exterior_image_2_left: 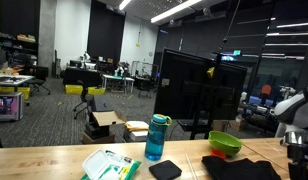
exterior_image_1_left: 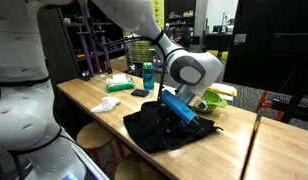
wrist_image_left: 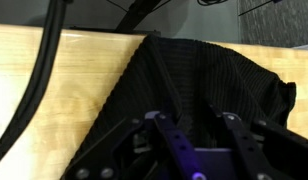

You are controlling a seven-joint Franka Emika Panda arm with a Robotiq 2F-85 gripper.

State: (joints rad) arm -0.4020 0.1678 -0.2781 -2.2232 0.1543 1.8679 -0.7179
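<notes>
Black cloth (wrist_image_left: 209, 75) beneath claw (wrist_image_left: 192, 128); blue bottle (exterior_image_2_left: 156, 140) nearby.

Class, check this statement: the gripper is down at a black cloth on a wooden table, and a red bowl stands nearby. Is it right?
Not quite: the bowl is green, not red, as both exterior views show. The gripper is at the black cloth on the wooden table.

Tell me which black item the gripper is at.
The large crumpled black cloth, under the gripper; the small flat black square lies apart, beside the blue bottle.
</notes>
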